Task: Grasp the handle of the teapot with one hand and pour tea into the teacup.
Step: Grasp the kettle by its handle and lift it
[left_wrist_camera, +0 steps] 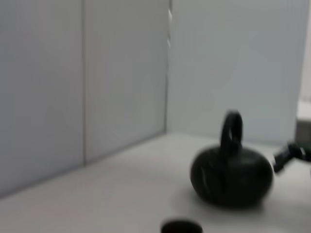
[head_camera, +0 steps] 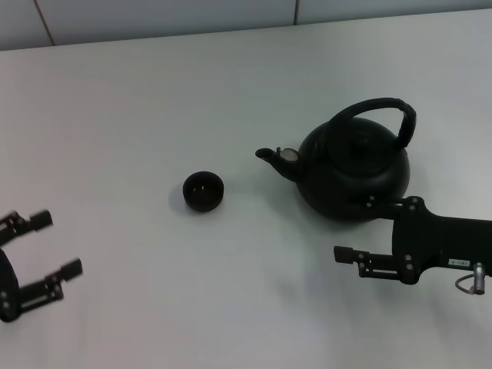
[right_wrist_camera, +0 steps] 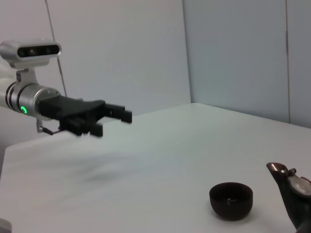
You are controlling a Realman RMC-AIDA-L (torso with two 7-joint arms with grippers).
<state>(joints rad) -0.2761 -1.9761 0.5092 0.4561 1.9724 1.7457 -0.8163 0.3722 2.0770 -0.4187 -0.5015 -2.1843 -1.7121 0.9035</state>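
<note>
The matte-black teapot [head_camera: 354, 173] stands upright at the table's right centre, its spout [head_camera: 270, 156] pointing toward the robot's left. Its arched handle [head_camera: 380, 108] rises over the lid with nothing holding it. The small black teacup [head_camera: 204, 191] sits to the left of the spout, apart from the pot. My right gripper [head_camera: 354, 228] is open and low at the pot's near side, one finger close against the body. My left gripper [head_camera: 52, 246] hangs open near the front left, holding nothing. The left wrist view shows the teapot [left_wrist_camera: 231, 177] and the teacup [left_wrist_camera: 181, 227]. In the right wrist view are the teacup [right_wrist_camera: 231, 199], the spout [right_wrist_camera: 286, 179] and the left gripper [right_wrist_camera: 112, 123].
The white table [head_camera: 138, 108] runs back to a pale panelled wall [head_camera: 154, 19] along its far edge. Only the pot and the cup stand on it.
</note>
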